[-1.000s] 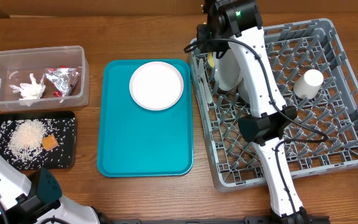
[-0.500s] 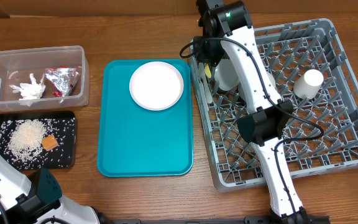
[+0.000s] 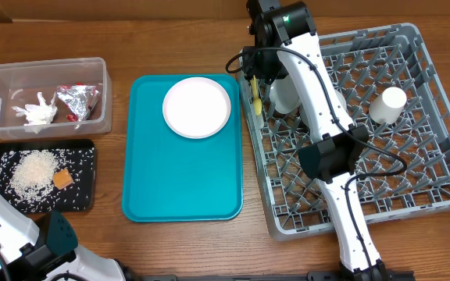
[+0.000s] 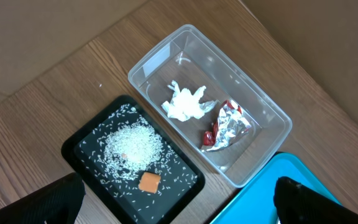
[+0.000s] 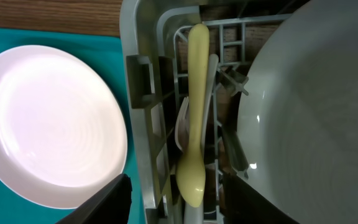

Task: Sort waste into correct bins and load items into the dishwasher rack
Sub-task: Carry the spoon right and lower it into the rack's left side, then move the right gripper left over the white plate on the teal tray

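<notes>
1. Overhead, the right arm reaches to the far left corner of the large grey dishwasher rack (image 3: 420, 156). The right gripper (image 5: 178, 205) hangs over a narrow slot along the rack's left wall.
2. A slim yellow utensil (image 5: 194, 112) lies lengthwise in that slot. The slot probably keeps cutlery apart from the dishes.
3. The right gripper's fingers stand apart. The one clearly visible finger is off to the side and not touching the utensil, so the utensil appears to rest in the rack on its own.
4. A large grey-white dish (image 5: 316, 112) stands on edge just beside the slot, propped by the pegs. A small white cup (image 3: 388, 104) sits further right in the rack.
5. A pinkish-white plate (image 3: 197, 107) lies flat on the teal tray (image 3: 178, 179), not yet loaded.
6. The left gripper (image 4: 179, 205) is spread wide and empty, high above the bins.
7. The clear tub (image 4: 166, 46) holds a crumpled napkin (image 4: 187, 104), a foil wrapper (image 4: 230, 123) and a red sachet (image 4: 209, 138).
8. The black tray (image 4: 82, 149) holds rice (image 4: 132, 146) and an orange cube (image 4: 148, 182), so dry and food waste are kept apart.
9. Hard to make out:
   - The dish is cut off at the frame edge, so whether it is a plate or a bowl is unclear.
   - Pale utensils (image 5: 211, 93) beneath the yellow one cannot be counted.
   - The right gripper's second finger is mostly hidden.
</notes>
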Available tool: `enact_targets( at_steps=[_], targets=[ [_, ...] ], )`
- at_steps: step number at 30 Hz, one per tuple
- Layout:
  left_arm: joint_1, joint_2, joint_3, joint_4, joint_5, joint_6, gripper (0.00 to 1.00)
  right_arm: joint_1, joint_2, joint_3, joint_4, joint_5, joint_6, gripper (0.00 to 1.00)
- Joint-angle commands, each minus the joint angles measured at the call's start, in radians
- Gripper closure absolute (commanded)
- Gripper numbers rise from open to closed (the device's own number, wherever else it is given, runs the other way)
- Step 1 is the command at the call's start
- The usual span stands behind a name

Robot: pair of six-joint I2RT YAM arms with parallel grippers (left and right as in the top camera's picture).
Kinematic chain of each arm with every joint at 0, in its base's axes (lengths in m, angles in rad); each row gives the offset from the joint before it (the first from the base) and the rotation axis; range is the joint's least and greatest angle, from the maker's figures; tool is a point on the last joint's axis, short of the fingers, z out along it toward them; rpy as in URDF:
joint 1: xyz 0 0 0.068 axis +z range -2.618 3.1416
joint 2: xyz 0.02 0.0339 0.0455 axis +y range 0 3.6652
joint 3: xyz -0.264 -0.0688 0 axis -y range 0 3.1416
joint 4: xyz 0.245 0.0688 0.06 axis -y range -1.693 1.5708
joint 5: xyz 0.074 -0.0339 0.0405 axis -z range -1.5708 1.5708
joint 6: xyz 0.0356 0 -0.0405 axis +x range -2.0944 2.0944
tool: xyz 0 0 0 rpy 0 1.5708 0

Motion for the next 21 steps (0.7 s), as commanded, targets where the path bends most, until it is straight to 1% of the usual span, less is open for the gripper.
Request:
enact_targets(
  at_steps=[1,3,4,7,9,12,13,15,18,20,21],
  targets=[
    [0.000,0.010,-0.003,0.002,-0.013,0.004,0.00,0.001,-0.084,0.000,0.002,0.000,-0.002,0.47],
    [0.000,0.010,-0.003,0.002,-0.013,0.004,0.00,0.006,-0.128,0.000,0.002,-0.024,-0.002,0.46],
    [0.000,0.010,-0.003,0.002,-0.013,0.004,0.00,0.012,-0.152,0.000,0.002,-0.055,-0.003,0.43],
    [0.000,0.010,-0.003,0.002,-0.013,0.004,0.00,0.037,-0.199,0.001,0.004,-0.142,-0.003,0.30],
    [0.000,0.010,-0.003,0.002,-0.013,0.004,0.00,0.060,-0.211,0.001,0.002,-0.171,-0.003,0.18],
    [0.000,0.010,-0.003,0.002,-0.013,0.004,0.00,0.106,-0.211,0.001,0.009,-0.240,-0.002,0.03],
    [0.000,0.010,-0.003,0.002,-0.013,0.004,0.00,0.120,-0.211,0.000,0.015,-0.268,0.002,0.00],
    [0.000,0.010,-0.003,0.002,-0.013,0.004,0.00,0.150,-0.211,0.001,0.027,-0.307,0.008,0.00],
    [0.000,0.010,-0.003,0.002,-0.013,0.004,0.00,0.192,-0.213,0.002,0.071,-0.296,0.011,0.00],
    [0.000,0.010,-0.003,0.002,-0.013,0.004,0.00,0.216,-0.220,0.003,0.080,-0.216,0.072,0.02],
    [0.000,0.010,-0.003,0.002,-0.013,0.004,0.00,0.230,-0.228,0.003,0.073,-0.138,0.120,0.03]
  ],
)
